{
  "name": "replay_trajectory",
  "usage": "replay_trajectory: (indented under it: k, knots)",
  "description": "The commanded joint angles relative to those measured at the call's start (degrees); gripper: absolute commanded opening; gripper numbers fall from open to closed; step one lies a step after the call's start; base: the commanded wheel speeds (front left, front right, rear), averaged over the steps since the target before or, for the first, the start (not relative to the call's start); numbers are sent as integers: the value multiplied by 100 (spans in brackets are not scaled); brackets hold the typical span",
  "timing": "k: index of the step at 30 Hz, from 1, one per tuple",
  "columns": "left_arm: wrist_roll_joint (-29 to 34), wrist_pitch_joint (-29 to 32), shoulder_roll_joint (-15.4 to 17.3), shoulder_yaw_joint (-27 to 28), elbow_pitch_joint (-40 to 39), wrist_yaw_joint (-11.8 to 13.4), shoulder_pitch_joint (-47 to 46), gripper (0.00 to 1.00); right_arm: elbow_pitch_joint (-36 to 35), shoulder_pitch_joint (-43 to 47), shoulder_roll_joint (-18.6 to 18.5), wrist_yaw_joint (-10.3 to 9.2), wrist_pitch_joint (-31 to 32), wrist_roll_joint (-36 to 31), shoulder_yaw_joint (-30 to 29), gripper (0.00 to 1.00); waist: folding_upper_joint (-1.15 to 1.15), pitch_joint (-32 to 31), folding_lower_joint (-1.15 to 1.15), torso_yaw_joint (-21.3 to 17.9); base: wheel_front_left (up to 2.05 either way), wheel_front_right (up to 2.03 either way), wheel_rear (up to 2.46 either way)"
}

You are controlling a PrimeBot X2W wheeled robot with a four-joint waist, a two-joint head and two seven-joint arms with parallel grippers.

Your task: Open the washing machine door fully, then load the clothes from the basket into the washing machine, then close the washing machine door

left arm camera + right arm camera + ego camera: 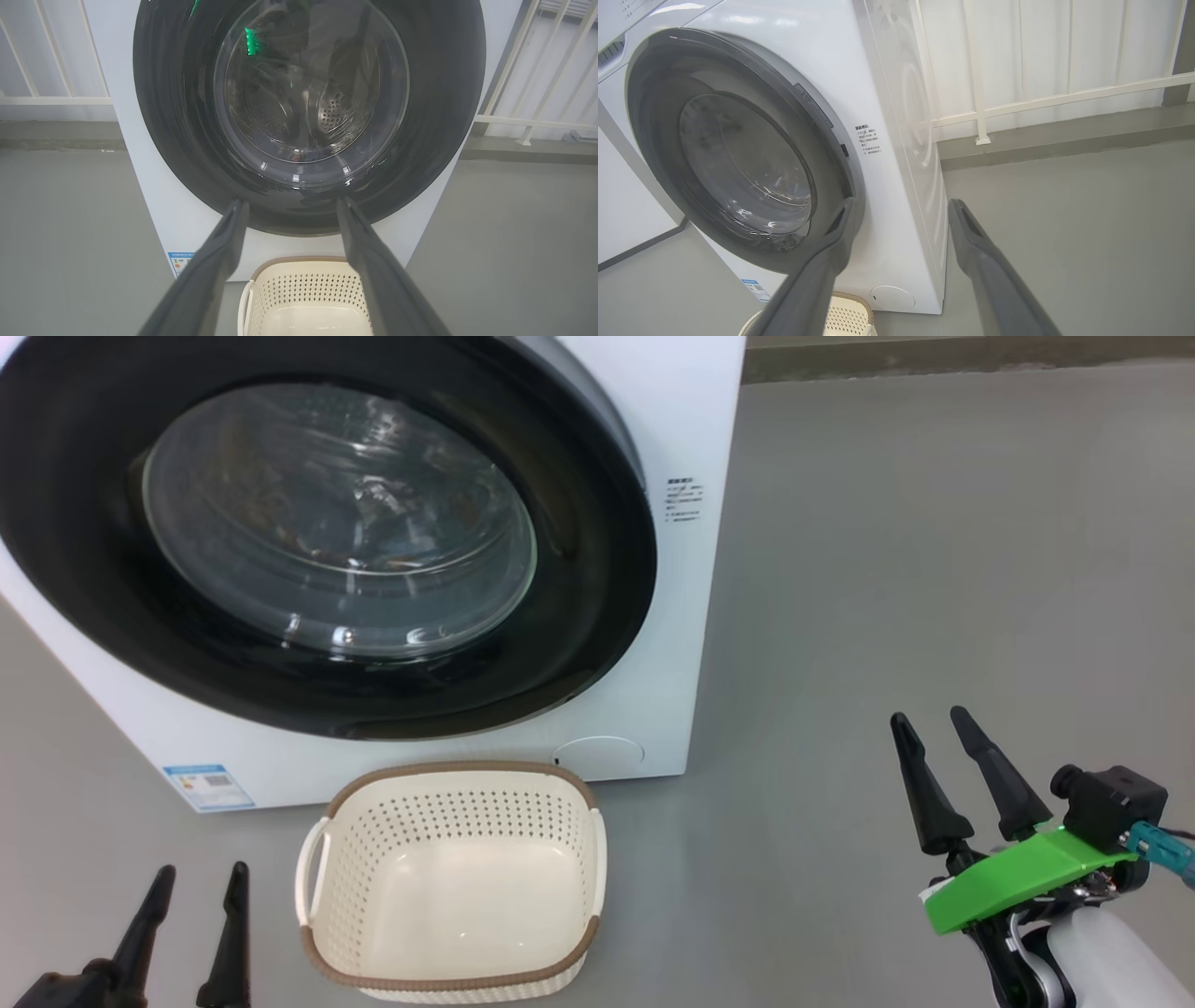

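Note:
The washing machine [695, 429] is a white box with its door [336, 523] slightly ajar, its right edge off the front, black rim around bulging glass. Straight on, the door [308, 93] shows a perforated drum behind the glass. The clothes are hidden; the cream basket [457, 768] on the floor before the machine holds nothing. My left gripper [203, 873] hovers open at the basket's left, aimed at the door's lower rim [292, 203]. My right gripper [929, 717] is open over bare floor right of the machine, pointing at its front right corner [902, 201]. The basket's corner [845, 312] shows below.
A blue label sticker [207, 787] and a round white cap [597, 753] sit low on the machine's front. Grey floor [934, 523] stretches to the right. A white railing [1017, 100] on a low kerb runs behind the machine.

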Motion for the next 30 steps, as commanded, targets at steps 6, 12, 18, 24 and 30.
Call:
replay_trajectory:
  k: [6,12,18,24,30]
  knots:
    - [-33,-37,158,332,-110,4,5,100,-217,208,-75,-14,-29,-122,-11,100,0,-99,1,-175,0,0,0]
    - [11,-37,128,500,-142,4,75,100,-240,407,-86,-14,-29,-167,-74,100,0,-113,1,-239,0,0,0]
    - [60,-37,95,605,-153,4,109,100,-261,512,-56,-14,-29,-213,-149,100,0,-98,1,-264,0,0,0]
    - [93,-37,47,639,-169,4,139,100,-265,550,-20,-14,-29,-236,-181,100,0,-96,1,-267,0,0,0]
    - [119,-37,10,696,-139,4,139,100,-278,561,-8,-14,-29,-251,-185,100,0,-109,1,-261,0,0,0]
